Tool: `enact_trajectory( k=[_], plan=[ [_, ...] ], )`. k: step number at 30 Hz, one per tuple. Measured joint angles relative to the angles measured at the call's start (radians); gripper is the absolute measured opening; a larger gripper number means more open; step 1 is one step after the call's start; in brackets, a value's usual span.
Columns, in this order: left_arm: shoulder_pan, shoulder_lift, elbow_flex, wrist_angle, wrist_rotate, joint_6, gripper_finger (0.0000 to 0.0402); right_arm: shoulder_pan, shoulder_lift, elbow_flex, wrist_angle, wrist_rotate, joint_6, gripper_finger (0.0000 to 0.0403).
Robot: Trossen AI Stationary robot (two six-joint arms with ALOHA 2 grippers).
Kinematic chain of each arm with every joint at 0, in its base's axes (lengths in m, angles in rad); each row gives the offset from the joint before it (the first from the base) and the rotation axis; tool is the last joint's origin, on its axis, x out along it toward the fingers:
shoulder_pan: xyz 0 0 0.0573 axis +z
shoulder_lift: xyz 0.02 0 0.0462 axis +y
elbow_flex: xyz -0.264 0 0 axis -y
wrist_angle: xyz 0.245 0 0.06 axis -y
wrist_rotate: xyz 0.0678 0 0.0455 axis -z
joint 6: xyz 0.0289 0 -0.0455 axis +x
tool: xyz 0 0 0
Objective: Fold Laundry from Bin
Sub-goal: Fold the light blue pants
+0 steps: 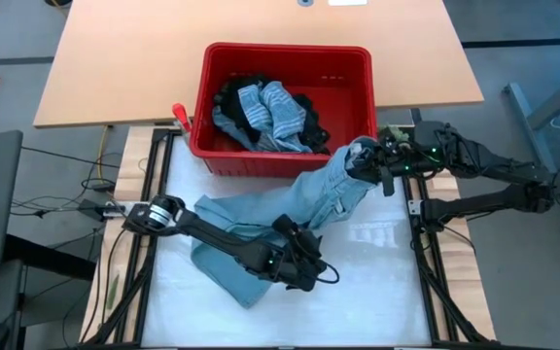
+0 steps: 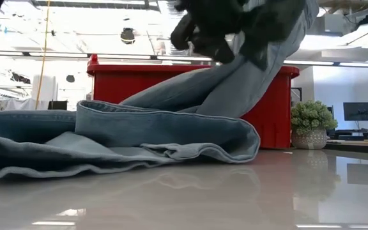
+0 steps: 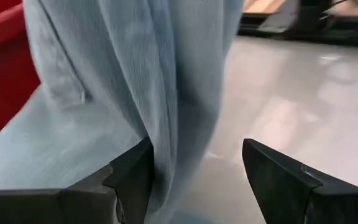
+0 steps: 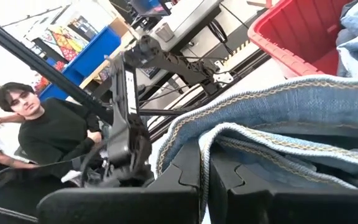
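The table (image 1: 358, 292) is pale and glossy, with a wooden table behind it. At its far edge stands the red bin (image 1: 285, 107), and inside lie a blue-white striped garment (image 1: 270, 112) and black garments (image 1: 233, 97) around it.

The jeans (image 1: 261, 228), light blue denim, lie out of the bin, spread from the table's left middle up to the bin's near right corner. Most of the cloth lies bunched and flat on the table; one end rises off it, hanging against the bin's front wall in the low view.

The right end effector (image 1: 366, 163) is beside the bin's near right corner, above the table, its fingers shut on the raised hemmed edge of the jeans; the right wrist view shows stitched denim pinched between them.

The left end effector (image 1: 321, 275) is well above the middle of the table at the jeans' near edge. Its fingers (image 3: 132, 177) stand apart, one touching the hanging denim, the other clear of it over bare table; it grips nothing.

A small potted plant (image 2: 310, 124) stands to the right of the bin. A person (image 4: 39, 134) in black sits in the room beyond.
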Motion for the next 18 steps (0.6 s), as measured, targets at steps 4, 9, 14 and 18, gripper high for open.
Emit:
enact_trajectory(
  k=[4, 9, 14, 18],
  plan=[
    [0.0, 0.021, 0.008, 0.005, -0.104, -0.005, 0.0226, 0.0, -0.001, 0.0, 0.019, 0.002, 0.034, 0.0028],
    [0.031, 0.021, 0.001, 0.007, -0.101, -0.053, 0.0226, 0.0, -0.001, 0.0, 0.044, 0.002, 0.055, 0.0028],
    [0.057, 0.022, 0.001, 0.012, -0.092, -0.089, 0.0182, 0.0, -0.001, 0.0, 0.051, 0.005, 0.064, 0.0029],
    [0.062, 0.022, 0.007, 0.01, -0.083, -0.124, 0.0088, 0.0, -0.001, 0.0, 0.051, 0.005, 0.064, 0.0029]
  ],
)
